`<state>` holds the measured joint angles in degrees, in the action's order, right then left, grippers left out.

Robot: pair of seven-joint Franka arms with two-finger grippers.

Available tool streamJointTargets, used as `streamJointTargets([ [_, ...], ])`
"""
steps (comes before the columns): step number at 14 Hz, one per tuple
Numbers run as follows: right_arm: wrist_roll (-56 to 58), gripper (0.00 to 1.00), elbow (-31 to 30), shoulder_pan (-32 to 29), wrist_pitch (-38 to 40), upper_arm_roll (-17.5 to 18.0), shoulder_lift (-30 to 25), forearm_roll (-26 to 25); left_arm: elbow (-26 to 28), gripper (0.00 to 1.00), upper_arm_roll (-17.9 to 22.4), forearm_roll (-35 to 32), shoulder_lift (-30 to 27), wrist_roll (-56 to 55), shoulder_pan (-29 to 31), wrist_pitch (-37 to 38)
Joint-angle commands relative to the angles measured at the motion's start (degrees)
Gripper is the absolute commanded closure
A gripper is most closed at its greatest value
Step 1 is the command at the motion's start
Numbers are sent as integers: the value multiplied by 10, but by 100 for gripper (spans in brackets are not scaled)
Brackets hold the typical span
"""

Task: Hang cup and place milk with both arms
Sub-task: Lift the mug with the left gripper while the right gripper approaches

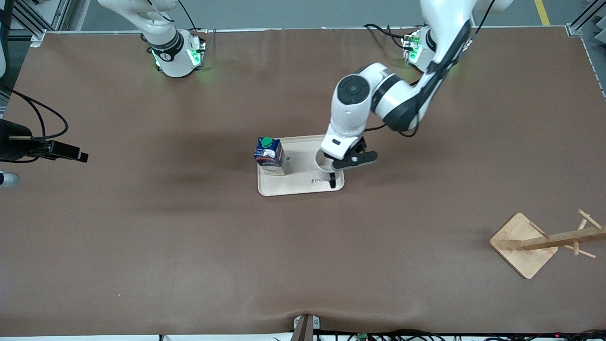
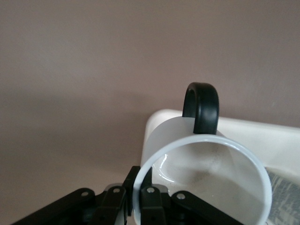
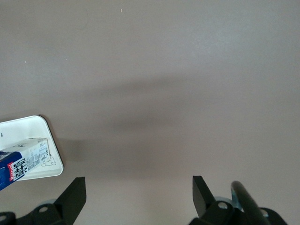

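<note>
The white cup (image 1: 323,164) is at the cream tray's (image 1: 298,141) end toward the left arm. I cannot tell whether it rests on the tray or is just above it. My left gripper (image 1: 333,177) is shut on its rim. The left wrist view shows the fingers (image 2: 151,185) pinching the cup's wall (image 2: 164,136), one inside and one outside, with the black handle (image 2: 201,108) pointing away. The milk (image 1: 271,154) stands upright on the tray's other end. It also shows in the right wrist view (image 3: 23,159). My right gripper (image 3: 139,187) is open and empty over bare table beside the tray (image 3: 28,123).
A wooden rack with pegs (image 1: 544,241) stands near the front camera at the left arm's end of the table. My black right gripper juts over the table's edge at the right arm's end. Brown table surface surrounds the tray.
</note>
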<state>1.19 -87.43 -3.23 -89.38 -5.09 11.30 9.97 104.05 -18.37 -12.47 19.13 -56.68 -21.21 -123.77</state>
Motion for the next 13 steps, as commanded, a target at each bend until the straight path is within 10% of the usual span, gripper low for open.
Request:
streamJointTargets([
  [1,-29,0,-4,0,5,5,7,30,-9,100,-4,-3,-82,107,55,85],
  [13,-325,0,-10,253,-146,5,63,51,-48,100,2,102,-199,688,423,180],
])
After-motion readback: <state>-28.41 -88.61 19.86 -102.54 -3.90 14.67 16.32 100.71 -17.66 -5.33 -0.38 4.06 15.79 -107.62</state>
